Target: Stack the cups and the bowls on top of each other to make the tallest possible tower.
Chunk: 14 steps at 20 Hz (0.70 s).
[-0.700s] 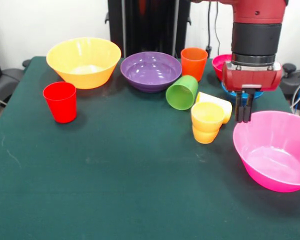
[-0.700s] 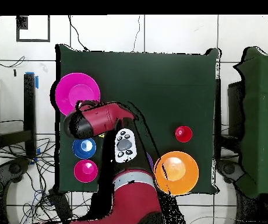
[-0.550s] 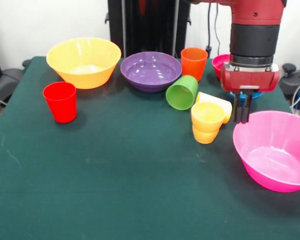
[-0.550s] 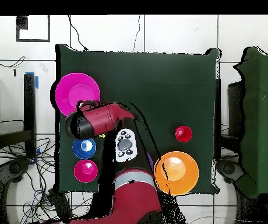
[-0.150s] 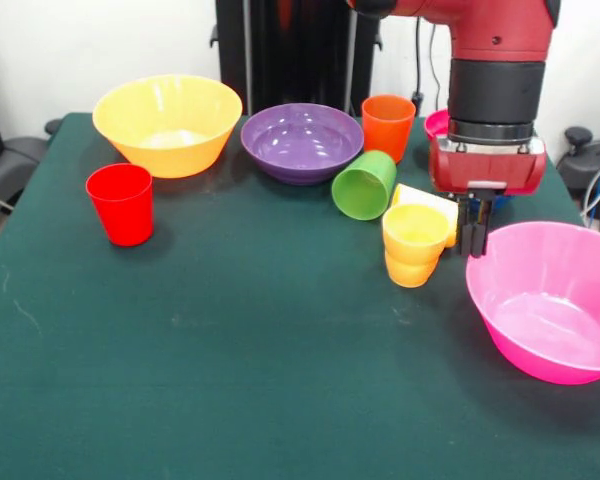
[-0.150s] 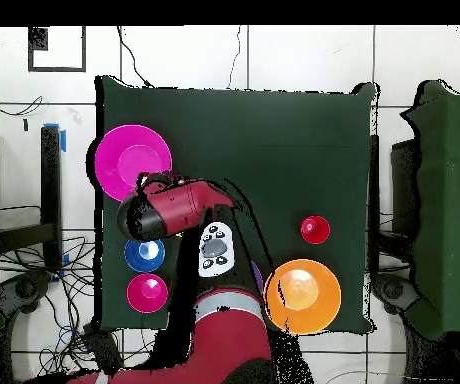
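Beside the hand (image 5: 473,240), stacked upright yellow cups (image 5: 414,243)

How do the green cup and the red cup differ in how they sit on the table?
The red cup stands upright with its mouth up, while the green cup lies tipped on its side, mouth towards the camera. The red cup stands alone near the orange bowl; the green cup lies among others, between the purple bowl and the yellow cups. Both are small plain tumblers of similar size.
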Each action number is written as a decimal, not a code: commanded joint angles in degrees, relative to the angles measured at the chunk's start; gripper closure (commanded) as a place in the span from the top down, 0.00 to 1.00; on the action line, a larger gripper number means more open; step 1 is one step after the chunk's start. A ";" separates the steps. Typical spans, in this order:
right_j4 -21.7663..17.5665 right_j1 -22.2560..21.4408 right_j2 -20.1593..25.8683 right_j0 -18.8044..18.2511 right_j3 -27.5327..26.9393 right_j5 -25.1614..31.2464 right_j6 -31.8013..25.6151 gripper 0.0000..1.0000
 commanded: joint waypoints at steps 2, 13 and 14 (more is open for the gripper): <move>2.65 4.37 -0.87 2.15 -2.24 -3.55 8.45 0.00; 7.13 7.48 -1.95 4.05 -3.08 -7.38 9.45 0.00; 7.32 7.63 -2.64 4.52 -3.17 -8.11 9.27 0.00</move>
